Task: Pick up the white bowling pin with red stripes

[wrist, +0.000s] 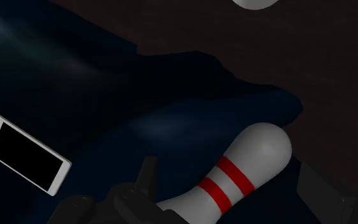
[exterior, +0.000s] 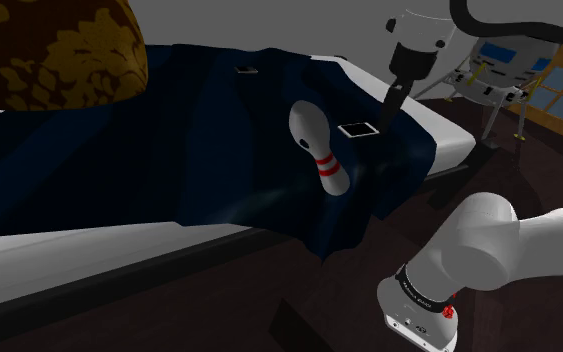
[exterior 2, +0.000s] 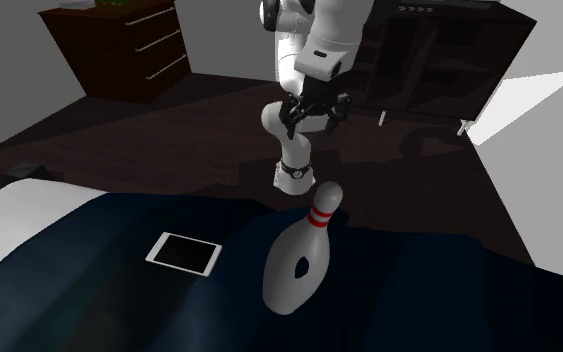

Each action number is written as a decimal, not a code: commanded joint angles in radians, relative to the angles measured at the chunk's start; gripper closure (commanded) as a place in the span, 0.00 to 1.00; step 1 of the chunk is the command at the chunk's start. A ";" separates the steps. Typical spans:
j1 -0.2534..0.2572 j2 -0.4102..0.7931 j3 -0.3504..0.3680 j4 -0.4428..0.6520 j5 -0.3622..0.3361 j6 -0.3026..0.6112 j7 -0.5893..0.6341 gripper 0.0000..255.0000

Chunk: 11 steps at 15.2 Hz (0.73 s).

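The bowling pin (exterior: 316,145) looks smooth and faintly glossy; the dark-blue bedcover (exterior: 169,150) is matt, creased cloth.

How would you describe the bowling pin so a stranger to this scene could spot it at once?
Find the bed with the dark blue cover. Near the cover's draped corner lies the bowling pin, beside a flat white-edged phone with a black screen. Unlike the phone, it is rounded and white, with two red stripes round its neck.

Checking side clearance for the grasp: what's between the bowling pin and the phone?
Nothing but bare dark blue blanket. The second exterior view shows the bowling pin and the white phone apart, and the wrist view agrees.
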<state>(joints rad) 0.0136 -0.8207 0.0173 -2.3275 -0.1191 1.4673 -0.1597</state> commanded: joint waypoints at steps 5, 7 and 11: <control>-0.038 0.013 0.023 -0.112 0.036 0.204 0.150 0.00; -0.058 0.033 0.036 -0.158 0.051 0.310 0.222 0.00; -0.101 0.099 0.065 -0.228 0.071 0.529 0.367 0.00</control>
<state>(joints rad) -0.0758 -0.7397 0.0756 -2.5455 -0.0524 1.9411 0.1683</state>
